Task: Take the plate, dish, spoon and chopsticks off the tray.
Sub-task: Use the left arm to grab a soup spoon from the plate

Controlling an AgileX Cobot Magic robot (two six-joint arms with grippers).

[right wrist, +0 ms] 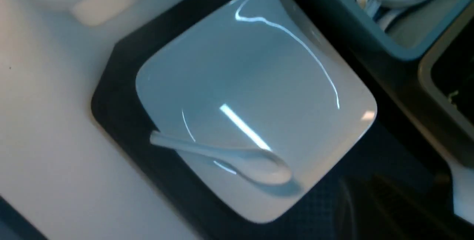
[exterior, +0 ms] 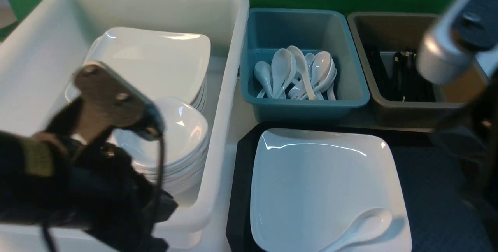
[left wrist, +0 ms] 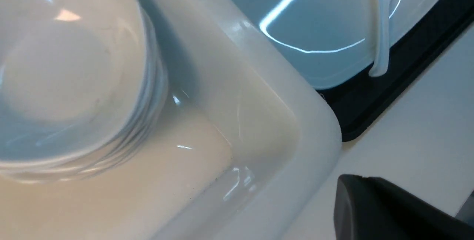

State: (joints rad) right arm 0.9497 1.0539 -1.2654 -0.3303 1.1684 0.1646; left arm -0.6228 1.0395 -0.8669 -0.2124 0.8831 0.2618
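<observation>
Tray (exterior: 241,174): flat black plastic with cut-off corners and a fine-textured floor. It sits on the pale desk (left wrist: 407,121), just beside the white tub (exterior: 233,49).
Plate (exterior: 319,182): glossy white, square with rounded corners and a shallow curved rim. It lies on the tray's left part.
Spoon (exterior: 365,226): glossy white soup spoon with a deep oval bowl, lying in the plate's near corner. Its stubby handle overhangs the rim.
Chopsticks (exterior: 404,77): thin black sticks lying in the brown tub (exterior: 404,112), beyond the tray.
White tub: smooth and deep, holding stacked square plates (exterior: 155,57) and, nearer, stacked small dishes (exterior: 183,135).
Teal tub (exterior: 307,106): stands between the other tubs and holds heaped white spoons (exterior: 299,73).
Left arm (exterior: 105,100): blurred and dark, hiding part of the dish stack.
Left gripper (left wrist: 385,210): closed; a large dark blur shows, over the white tub's near wall.
Right arm (exterior: 447,49): blurred grey, covering part of the brown tub.
Right gripper (right wrist: 374,214): a dim dark shape over the bare tray. It is nearly closed.
Views: the wrist views show the handle's overhang, which the front view crops. Only the front view shows the chopsticks clearly.
</observation>
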